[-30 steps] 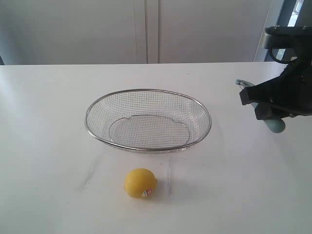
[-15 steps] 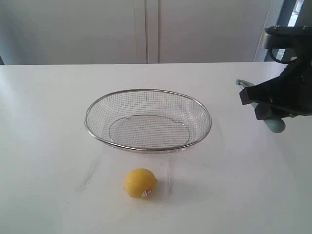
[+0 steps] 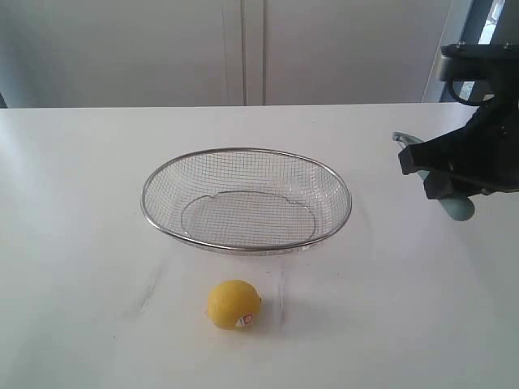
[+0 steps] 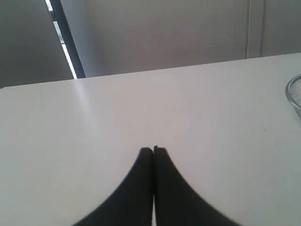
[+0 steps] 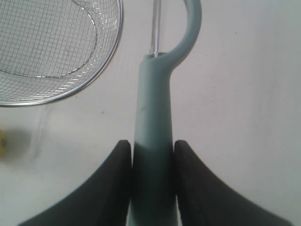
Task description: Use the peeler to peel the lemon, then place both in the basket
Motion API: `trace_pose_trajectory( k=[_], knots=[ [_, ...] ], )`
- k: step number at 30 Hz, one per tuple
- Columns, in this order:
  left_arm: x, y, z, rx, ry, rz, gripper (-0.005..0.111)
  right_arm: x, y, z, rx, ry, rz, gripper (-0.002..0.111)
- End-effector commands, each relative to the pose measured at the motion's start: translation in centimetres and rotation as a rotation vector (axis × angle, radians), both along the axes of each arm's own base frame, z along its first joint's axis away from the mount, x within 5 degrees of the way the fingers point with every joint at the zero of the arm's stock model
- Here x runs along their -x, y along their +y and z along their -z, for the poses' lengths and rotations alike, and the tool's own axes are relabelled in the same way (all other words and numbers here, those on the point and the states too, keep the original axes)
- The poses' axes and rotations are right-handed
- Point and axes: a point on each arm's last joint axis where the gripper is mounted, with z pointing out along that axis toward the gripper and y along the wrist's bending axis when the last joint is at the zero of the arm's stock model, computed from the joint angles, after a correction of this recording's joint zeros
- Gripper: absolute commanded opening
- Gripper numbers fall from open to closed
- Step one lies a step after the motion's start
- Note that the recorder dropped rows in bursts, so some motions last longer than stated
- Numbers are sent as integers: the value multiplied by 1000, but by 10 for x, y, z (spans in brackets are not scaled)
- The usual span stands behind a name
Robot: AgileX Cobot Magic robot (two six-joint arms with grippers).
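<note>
Right tool (image 5: 151, 147), raised over the counter (image 3: 81, 203) at right, clamps the peeler (image 5: 153, 103) by its handle; blade end points far-left, seemingly level. Left tool (image 4: 153, 149) is closed.

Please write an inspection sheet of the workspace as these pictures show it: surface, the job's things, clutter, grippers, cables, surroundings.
Surface: white table, with faint streaks in front of the basket.
Lemon: on the table in front of the basket, apart from it, sticker showing, skin whole where visible.
Basket: upright, holds nothing.
Peeler: handle clamped in the right gripper; lifted off the table.
Clutter: nothing seen.
Right gripper: shut on the peeler, beside the basket.
Left gripper: shut, holding nothing, over bare table.
Cables: nothing clearly seen.
Surroundings: pale wall panels behind the table.
</note>
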Motion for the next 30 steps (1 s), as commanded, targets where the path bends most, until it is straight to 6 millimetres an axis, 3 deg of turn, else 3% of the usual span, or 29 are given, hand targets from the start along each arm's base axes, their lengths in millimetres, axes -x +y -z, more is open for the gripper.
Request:
trace_pose_trajectory(
  k=[1, 14, 22, 25, 30],
  knots=[
    [0, 0, 0, 38, -10, -4, 0, 1, -2, -2, 4, -12, -2, 0],
    [0, 0, 0, 53, -14, -5, 0, 0, -2, -2, 3, -18, -1, 0],
    [1, 0, -11, 109, -73, -8, 0, 0, -2, -2, 1, -25, 0, 0],
    [4, -1, -22, 116, -20, -7, 0, -1, -2, -2, 1, -29, 0, 0],
    [1, -1, -46, 140, 210, -14, 0, -1, -2, -2, 1, -29, 0, 0]
  ],
)
